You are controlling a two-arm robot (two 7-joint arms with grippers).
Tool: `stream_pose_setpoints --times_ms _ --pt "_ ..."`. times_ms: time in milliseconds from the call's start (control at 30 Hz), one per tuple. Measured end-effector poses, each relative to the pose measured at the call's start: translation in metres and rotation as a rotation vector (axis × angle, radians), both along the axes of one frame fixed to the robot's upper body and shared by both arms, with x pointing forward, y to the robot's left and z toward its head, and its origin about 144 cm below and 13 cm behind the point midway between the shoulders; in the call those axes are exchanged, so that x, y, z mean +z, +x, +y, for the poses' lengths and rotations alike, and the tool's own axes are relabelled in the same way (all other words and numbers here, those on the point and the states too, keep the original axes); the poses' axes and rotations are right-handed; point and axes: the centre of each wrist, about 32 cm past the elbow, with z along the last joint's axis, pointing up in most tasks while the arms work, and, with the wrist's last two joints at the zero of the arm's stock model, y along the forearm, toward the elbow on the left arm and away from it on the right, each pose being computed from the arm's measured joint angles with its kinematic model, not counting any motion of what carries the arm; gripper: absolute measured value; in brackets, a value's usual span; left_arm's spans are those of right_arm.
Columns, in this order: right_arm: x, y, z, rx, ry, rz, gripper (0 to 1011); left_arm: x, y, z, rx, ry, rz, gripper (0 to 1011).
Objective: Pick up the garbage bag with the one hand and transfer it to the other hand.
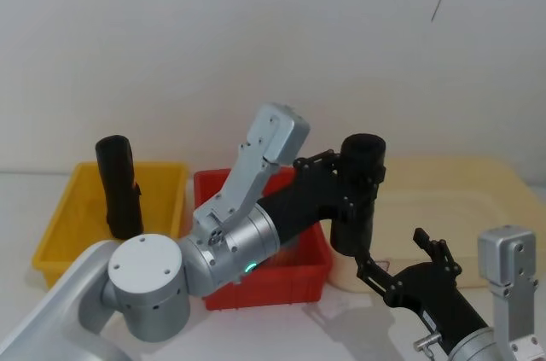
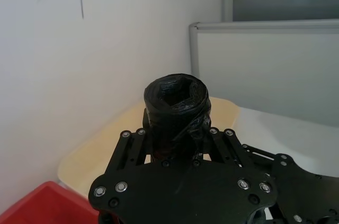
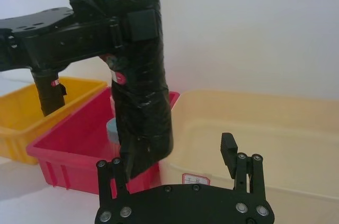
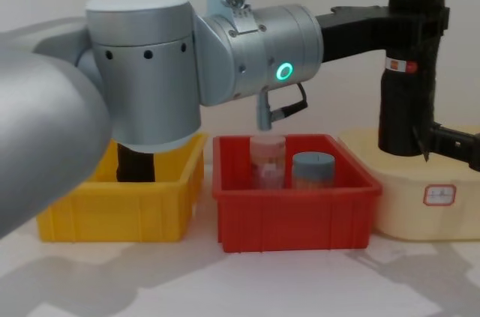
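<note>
Left gripper is pinching the garbage bag near its top, with the jaws pressed against both sides of the roll. It is holding the roll upright in the air at the upper right of the chest view, above the cream tray.

One thick silver left arm is stretching from the left edge across the middle of that frame, with one green ring light glowing on it. One right gripper is reaching up from the lower right corner of the head view. Its fingers are spread wide apart just below the bag's lower end, and whether a finger is touching the plastic cannot be told.

Three containers are standing in a row on the white table. The cream tray is sitting at the right, the red bin in the centre and the yellow bin at the left, each just beside the next.

Two black rolls are showing in all; the second black roll is standing in the yellow bin, rising above its rim.

Two jars are sitting side by side in the red bin, one pink jar and one blue-lidded jar. One small red-and-white label is circling the held bag.

Bare tabletop is running along the lower edge of the chest view, in front of all three containers.
</note>
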Motion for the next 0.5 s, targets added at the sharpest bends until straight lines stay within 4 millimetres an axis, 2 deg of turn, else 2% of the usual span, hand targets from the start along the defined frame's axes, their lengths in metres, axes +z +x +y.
stream_pose_setpoints --times_ms 500 --pt "0.0000 0.0000 0.0001 0.000 0.000 0.000 1001 -0.0045 0.0054 -0.0081 -0.032 -0.013 0.036 445"
